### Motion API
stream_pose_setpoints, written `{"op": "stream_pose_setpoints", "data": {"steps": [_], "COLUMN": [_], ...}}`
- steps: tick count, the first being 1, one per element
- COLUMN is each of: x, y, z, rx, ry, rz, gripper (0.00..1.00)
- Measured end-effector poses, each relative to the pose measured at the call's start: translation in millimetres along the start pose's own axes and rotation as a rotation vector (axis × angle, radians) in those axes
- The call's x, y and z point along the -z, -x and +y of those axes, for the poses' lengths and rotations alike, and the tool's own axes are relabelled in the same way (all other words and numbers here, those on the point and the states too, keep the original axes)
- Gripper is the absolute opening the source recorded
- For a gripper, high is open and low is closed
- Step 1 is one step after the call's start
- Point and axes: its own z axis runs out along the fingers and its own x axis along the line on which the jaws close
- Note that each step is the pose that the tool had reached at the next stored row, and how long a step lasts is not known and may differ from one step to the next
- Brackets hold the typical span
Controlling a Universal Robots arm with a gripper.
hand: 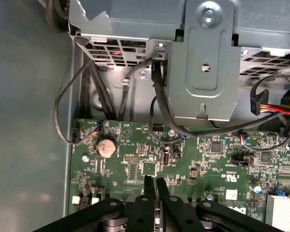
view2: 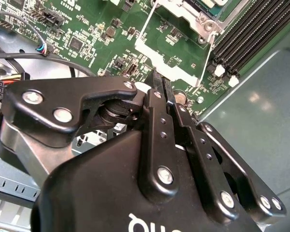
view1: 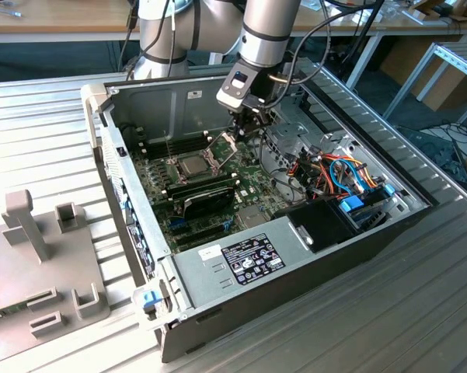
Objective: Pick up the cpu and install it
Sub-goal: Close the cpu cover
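The computer case (view1: 163, 101) lies open on a ribbed aluminium table (view1: 373, 326); its walls are dull grey sheet metal. Inside, the green motherboard (view1: 252, 169) is crowded with tiny dark chips and bright solder points. In the first wrist view a round coin battery (hand: 106, 147) shines on the board; a folded, perforated steel drive cage (hand: 202, 63) stands over the board's edge, with black cables (hand: 159, 106) looping beneath it. Toward the exterior view's right sits a tangle of orange, blue and red wires (view1: 342, 175); the power supply (view1: 241, 260) is a plain grey block with a dark label.

The cpu (view1: 196, 165) is a small flat square with a pale silver-grey, matte metal top; it lies level in the dark socket near the middle of the board, apart from the gripper. The socket's thin metal frame (view1: 224, 144) stands tilted up beside it. In the second wrist view that frame (view2: 173, 53) is a bright stamped plate with thin wire levers along its sides; it lies next to long black memory slots (view2: 251, 34) tipped with white clips.

The gripper (view1: 242, 130) hangs from the silvery arm just above the raised frame. Its black linkage fingers (hand: 145, 203) are studded with bright screws and drawn narrow; the tips are almost together in both wrist views (view2: 160, 82) (hand: 154, 181). I can see nothing held between them.
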Motion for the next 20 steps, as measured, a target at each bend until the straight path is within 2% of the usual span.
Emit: {"op": "stream_pose_setpoints", "data": {"steps": [10,12,17,20], "x": [0.3,0.5,0.7,1.6], "y": [-0.8,-1.2,-2.0,-2.7], "z": [-16.3,-22.0,-31.4,-37.3], "rx": [0.000,0.000,0.000,0.000], "ry": [0.0029,0.0062,0.0139,0.0225], "rz": [-0.0001,-0.0003,-0.0006,-0.0011], "gripper": [0.16,0.16,0.16,0.16]}}
